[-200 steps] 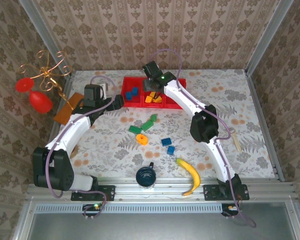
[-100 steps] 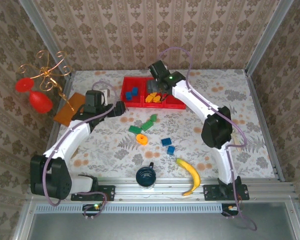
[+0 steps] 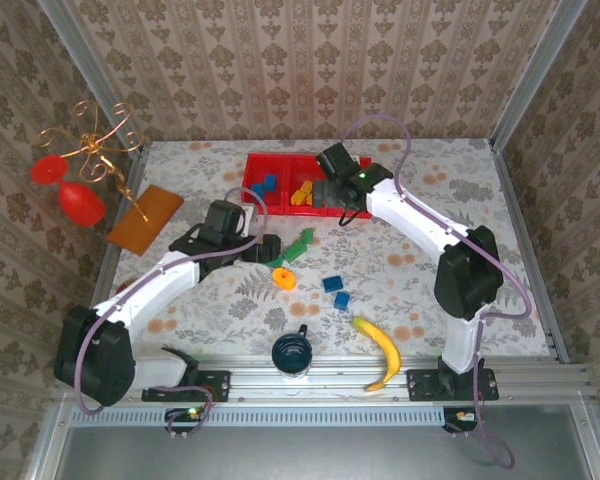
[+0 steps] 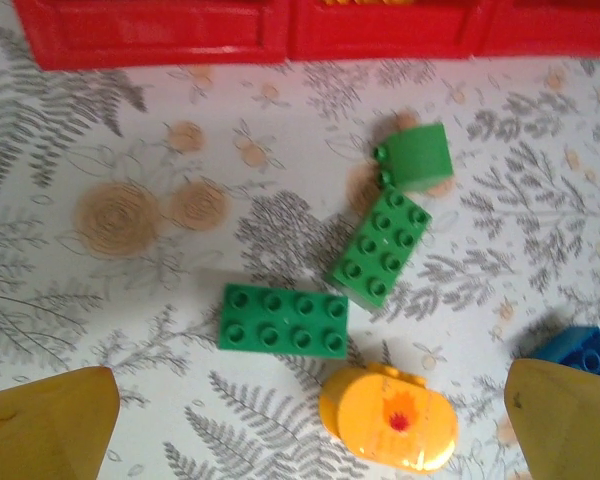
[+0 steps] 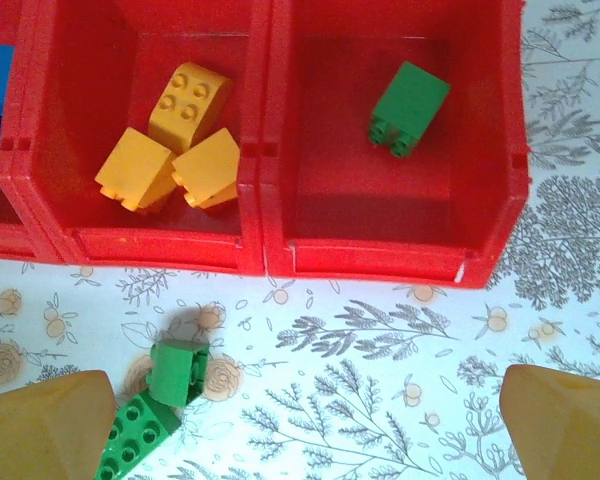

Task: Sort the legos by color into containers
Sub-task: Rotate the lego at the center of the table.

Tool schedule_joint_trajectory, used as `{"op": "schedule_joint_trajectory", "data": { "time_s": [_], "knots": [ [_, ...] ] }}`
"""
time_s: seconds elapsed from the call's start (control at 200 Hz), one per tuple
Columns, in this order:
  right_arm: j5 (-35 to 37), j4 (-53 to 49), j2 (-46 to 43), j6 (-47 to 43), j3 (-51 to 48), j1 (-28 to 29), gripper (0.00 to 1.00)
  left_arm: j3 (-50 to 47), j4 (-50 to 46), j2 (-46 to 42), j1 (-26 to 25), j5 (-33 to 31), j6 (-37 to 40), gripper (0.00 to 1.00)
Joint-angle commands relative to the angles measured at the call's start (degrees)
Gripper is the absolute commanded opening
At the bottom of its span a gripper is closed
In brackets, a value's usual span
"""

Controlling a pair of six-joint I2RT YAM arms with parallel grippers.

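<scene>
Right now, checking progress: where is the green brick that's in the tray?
Right wrist view: the green brick lies alone in the red tray's right compartment, beside the yellow bricks' compartment.

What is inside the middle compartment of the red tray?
Three orange-yellow bricks lie clustered together in the middle compartment. The right wrist view shows the rest of its floor bare. Whether anything lies under the bricks cannot be seen.

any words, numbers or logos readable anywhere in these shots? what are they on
None: no words, numbers or brand names can be read in any view.
Closest to a sign: a small red mark printed on the rounded orange-yellow brick, with no letters in it.
The red tray and the green bricks are plain.
</scene>
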Motion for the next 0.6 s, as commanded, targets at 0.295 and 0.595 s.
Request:
{"op": "schedule_joint_trajectory", "data": {
  "time_s": [0.295,0.595],
  "knots": [
    [4.41,-1.48,-6.38,4.71,-6.27,0.29,1.00,-1.25,-4.09,1.38,-7.53,-3.71,-2.56,0.99],
    [5.59,-2.06,-8.27,4.66,-8.67,0.29,1.00,-1.15,-4.93,4.32,-11.82,-5.29,-3.27,0.98]
  ]
}}
